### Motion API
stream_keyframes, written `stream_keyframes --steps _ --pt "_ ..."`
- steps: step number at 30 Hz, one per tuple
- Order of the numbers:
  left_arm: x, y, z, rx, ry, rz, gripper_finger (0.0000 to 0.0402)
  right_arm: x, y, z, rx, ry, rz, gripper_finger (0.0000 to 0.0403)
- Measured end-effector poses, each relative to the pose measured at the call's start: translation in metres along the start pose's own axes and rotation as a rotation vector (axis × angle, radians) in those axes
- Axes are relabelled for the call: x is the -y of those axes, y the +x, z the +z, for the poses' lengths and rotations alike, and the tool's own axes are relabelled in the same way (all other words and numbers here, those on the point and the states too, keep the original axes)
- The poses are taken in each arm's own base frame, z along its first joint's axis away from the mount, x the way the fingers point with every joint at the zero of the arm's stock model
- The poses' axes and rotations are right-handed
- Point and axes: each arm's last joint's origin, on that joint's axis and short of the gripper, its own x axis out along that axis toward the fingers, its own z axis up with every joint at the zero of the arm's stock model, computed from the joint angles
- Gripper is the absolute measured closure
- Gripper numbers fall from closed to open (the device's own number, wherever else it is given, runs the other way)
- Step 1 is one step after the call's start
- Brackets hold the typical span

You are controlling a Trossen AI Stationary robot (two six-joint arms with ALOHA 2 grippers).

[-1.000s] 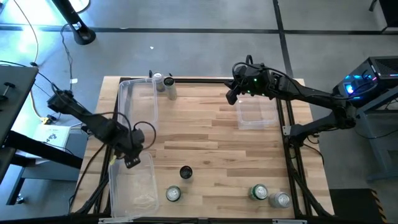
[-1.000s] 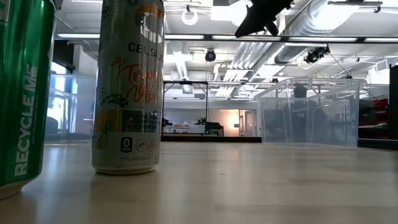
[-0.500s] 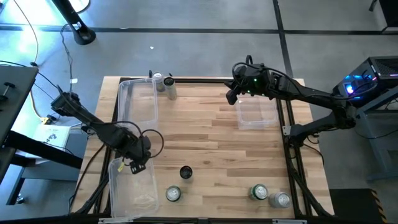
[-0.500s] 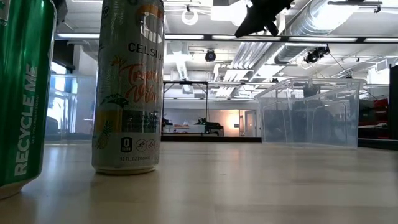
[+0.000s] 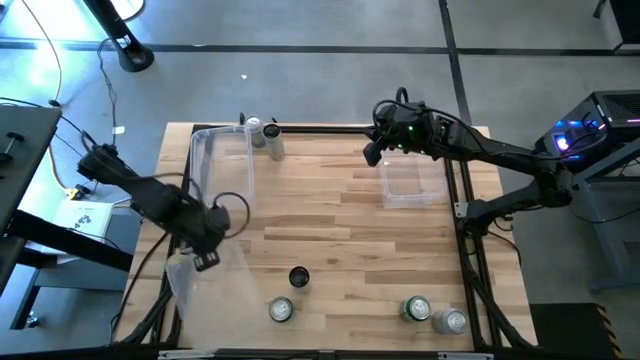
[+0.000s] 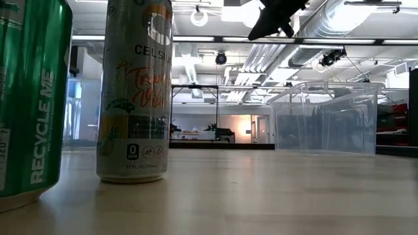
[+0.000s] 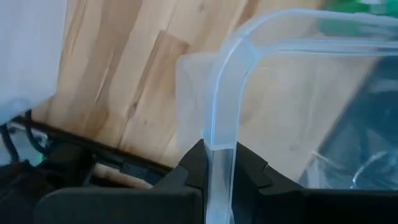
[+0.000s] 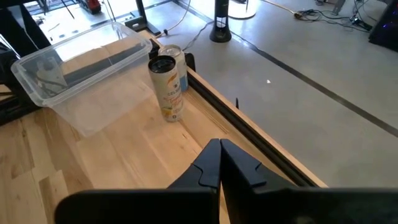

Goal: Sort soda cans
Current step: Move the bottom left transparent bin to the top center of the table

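My left gripper (image 5: 205, 258) is shut on the far rim of the clear bin (image 5: 200, 295) at the near left. A black can (image 5: 298, 277) and a silver-topped can (image 5: 280, 310) stand right of that bin. A green can (image 5: 416, 309) and a silver can (image 5: 453, 321) stand at the near right. Two more cans (image 5: 263, 132) stand at the far edge and show in the right wrist view (image 8: 168, 84). My right gripper (image 5: 372, 152) hangs shut above the far side, holding nothing. My left gripper pinches the bin's rim (image 7: 219, 134) between its two fingers, close to a rounded corner (image 7: 239, 43). The fingers come from above and slant down across the rim. The bin sits askew under the hold; whether its far end is off the table, I cannot tell.
A second clear bin (image 5: 222, 160) lies at the far left and a smaller one (image 5: 412, 180) at the right, below my right arm. Bare wood fills the middle of the table (image 5: 330, 220). In the low view a green can (image 6: 29, 98) and a pale can (image 6: 134, 91) stand close.
My left gripper dipped toward the near-left bin, shut on its far rim, then drew back a little toward the table's left edge. The bin's far end has followed it, so the bin now lies askew. In the low view the green can has shifted slightly sideways.
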Motion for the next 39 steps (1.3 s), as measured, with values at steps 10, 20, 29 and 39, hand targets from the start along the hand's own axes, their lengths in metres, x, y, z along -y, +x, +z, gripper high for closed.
stream_keyframes --steps 10,20,29,39 --pt "-0.018 -0.064 -0.005 0.178 0.017 -0.197 0.0377 0.002 0.0 -0.001 -0.011 0.0 -0.006 0.0402" --pt "-0.03 -0.121 0.059 0.783 -0.024 -0.017 0.0377 -0.001 -0.009 0.027 0.183 0.003 0.011 0.0402" --pt "-0.072 -0.091 0.15 0.687 0.017 0.313 0.0377 0.001 -0.042 0.065 0.294 -0.105 0.005 0.0402" --pt "-0.134 -0.041 0.24 0.417 0.245 0.218 0.0377 0.004 -0.055 0.069 0.229 -0.154 -0.048 0.0402"
